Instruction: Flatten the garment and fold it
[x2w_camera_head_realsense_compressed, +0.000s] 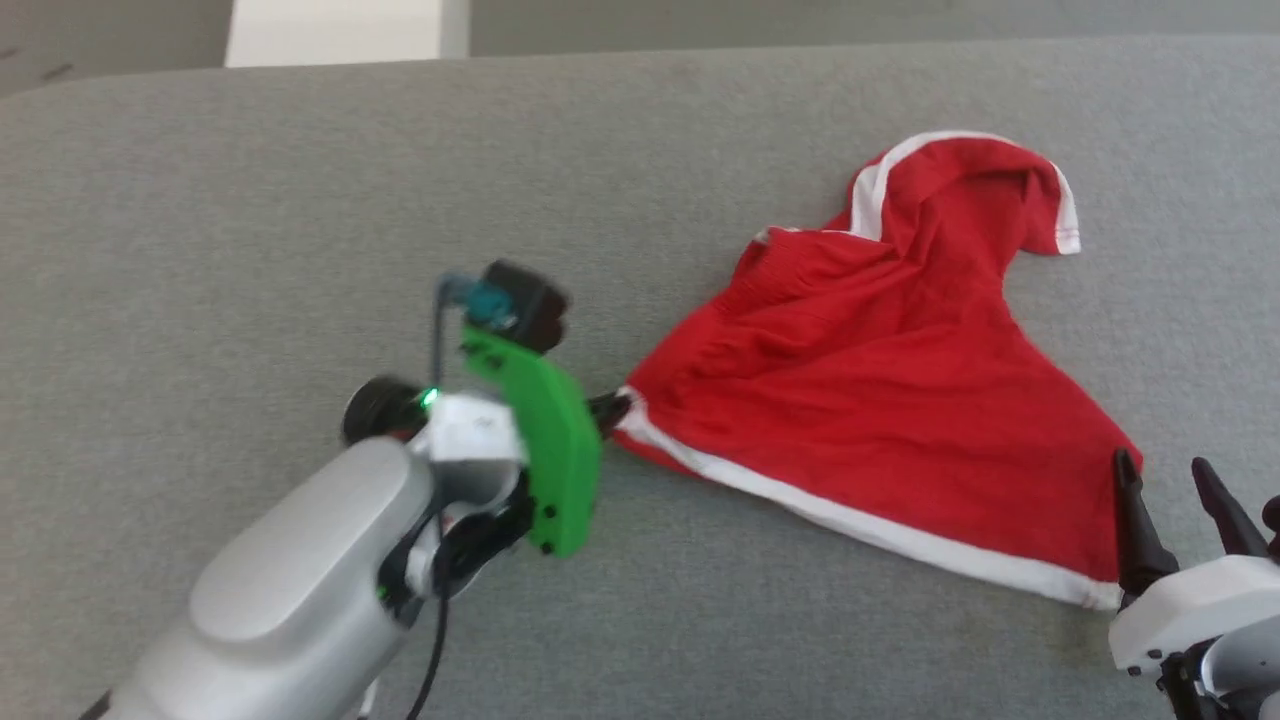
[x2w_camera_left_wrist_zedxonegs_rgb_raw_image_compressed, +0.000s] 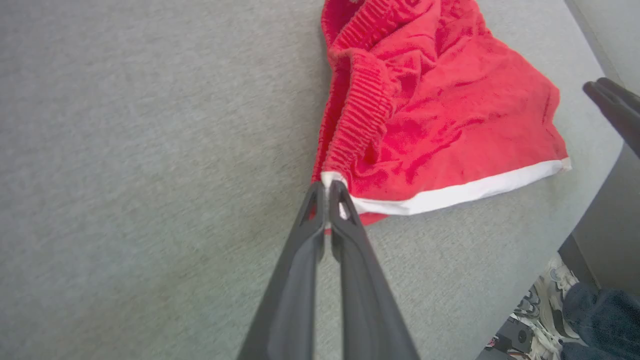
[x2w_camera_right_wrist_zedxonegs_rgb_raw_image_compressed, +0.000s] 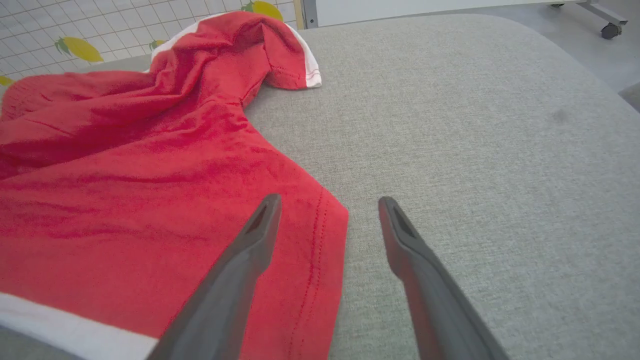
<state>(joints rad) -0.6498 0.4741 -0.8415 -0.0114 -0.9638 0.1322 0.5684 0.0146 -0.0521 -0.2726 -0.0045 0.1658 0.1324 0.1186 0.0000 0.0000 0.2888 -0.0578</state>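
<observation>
since the garment (x2w_camera_head_realsense_compressed: 880, 400) is thin, soft cloth, it should be light and limp, sagging and bunching wherever it is not held, so it looks best taken by its firmer edges. it lies crumpled on the right half of the grey fabric-covered counter (x2w_camera_head_realsense_compressed: 300, 200), with its far leg (x2w_camera_head_realsense_compressed: 960, 190) flopped over on itself. the left claw (x2w_camera_left_wrist_zedxonegs_rgb_raw_image_compressed: 327, 187) is pinched tight on the garment's left corner, where the ribbed waistband (x2w_camera_left_wrist_zedxonegs_rgb_raw_image_compressed: 360, 110) meets the white stripe (x2w_camera_head_realsense_compressed: 860, 520). the right claw (x2w_camera_right_wrist_zedxonegs_rgb_raw_image_compressed: 330, 202) stands wide and holds nothing, poised at the near right hem corner with one finger over red cloth and the other over bare counter. that stitched hem corner seems the natural second hold for drawing the cloth taut. broad bare counter lies to the left and far side for spreading. the counter's near edge looks close to the right claw, so pulling nearward risks cloth slipping off.
</observation>
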